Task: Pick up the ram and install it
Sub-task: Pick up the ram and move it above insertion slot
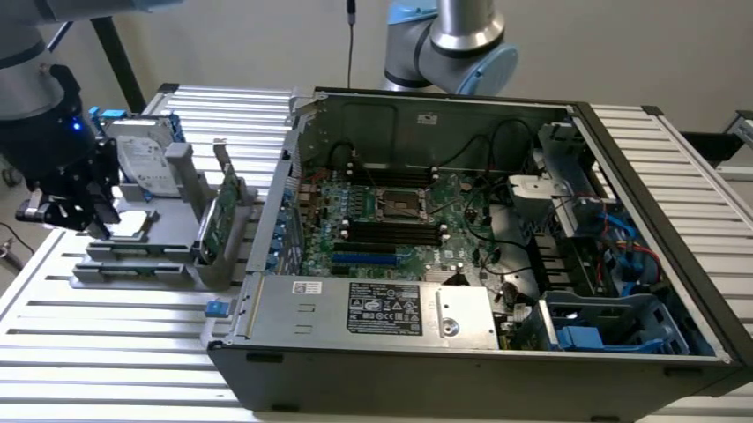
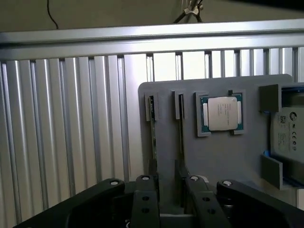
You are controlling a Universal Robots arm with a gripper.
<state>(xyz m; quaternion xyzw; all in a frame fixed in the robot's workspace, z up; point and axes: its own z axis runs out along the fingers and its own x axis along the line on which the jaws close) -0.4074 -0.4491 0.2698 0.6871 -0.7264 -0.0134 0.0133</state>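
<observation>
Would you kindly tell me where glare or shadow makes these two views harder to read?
Wrist view: the slatted table glares white behind the grey holder, the processor's lid shines, and the claw sits dark. Exterior view: even light, but the computer case is shadowed inside at the exterior view's right.
</observation>
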